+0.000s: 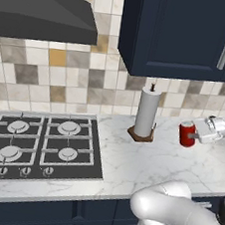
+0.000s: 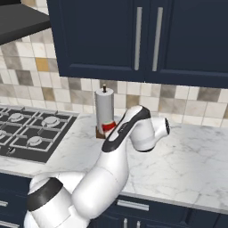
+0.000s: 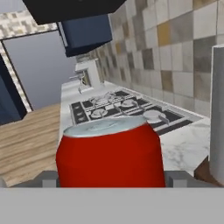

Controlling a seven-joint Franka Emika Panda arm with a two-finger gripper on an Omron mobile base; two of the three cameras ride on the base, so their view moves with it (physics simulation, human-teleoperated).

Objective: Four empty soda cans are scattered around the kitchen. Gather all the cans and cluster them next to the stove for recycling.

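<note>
1 red soda can (image 3: 109, 153) is being gripped upright, silver top up, between the claw's (image 1: 190, 136) fingers. The paper towel roll (image 1: 146, 112) is standing just beyond it, with the stove (image 1: 40, 145) lying farther past.

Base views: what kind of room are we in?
A home kitchen, rendered. Black gas stove set in a white marble counter, navy wall cabinets over a tile backsplash, and a paper towel roll standing nearby.

Can (image 1: 186, 133) right of towel roll (image 1: 146, 113), apparently apart.
</note>
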